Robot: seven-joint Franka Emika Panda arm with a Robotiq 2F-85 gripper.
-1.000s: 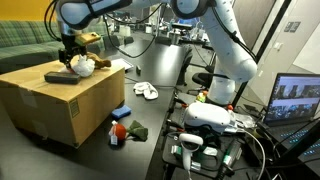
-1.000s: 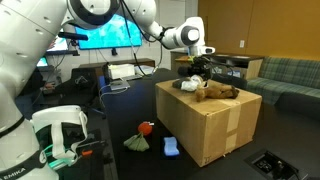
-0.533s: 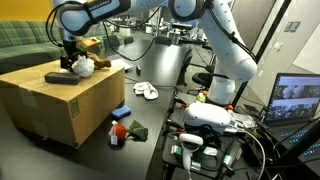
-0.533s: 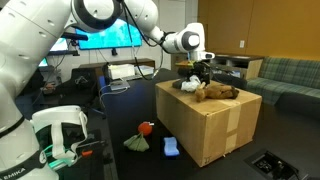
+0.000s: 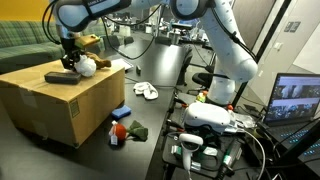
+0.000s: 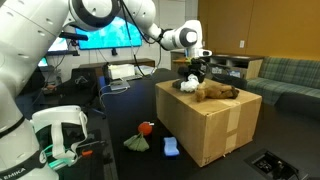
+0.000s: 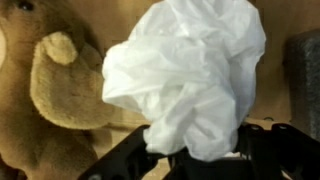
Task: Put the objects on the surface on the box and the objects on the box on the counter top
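On top of the cardboard box point(image 5: 55, 108) point(image 6: 212, 128) lie a white crumpled wad point(image 5: 88, 66) point(image 6: 188, 86), a brown plush animal point(image 6: 222, 92) point(image 7: 55, 90) and a flat black object point(image 5: 60, 76). My gripper point(image 5: 70, 60) point(image 6: 196, 72) hangs over the wad. In the wrist view the wad point(image 7: 190, 75) fills the middle, and its lower end is pinched between the dark fingers point(image 7: 120, 165) of my gripper point(image 7: 190, 160). On the dark counter beside the box lie a blue object point(image 5: 121, 112) point(image 6: 171, 147), an orange toy point(image 5: 118, 130) point(image 6: 148, 127) and a green cloth point(image 5: 137, 131) point(image 6: 135, 143).
A white object point(image 5: 147, 91) lies farther back on the counter. My arm's white base point(image 5: 212, 115) and cables stand beside it, with a laptop point(image 5: 297, 100) at the edge. A green sofa point(image 6: 285, 75) lies behind the box.
The jaws have closed in on the white wad. The arm has hardly moved over the box.
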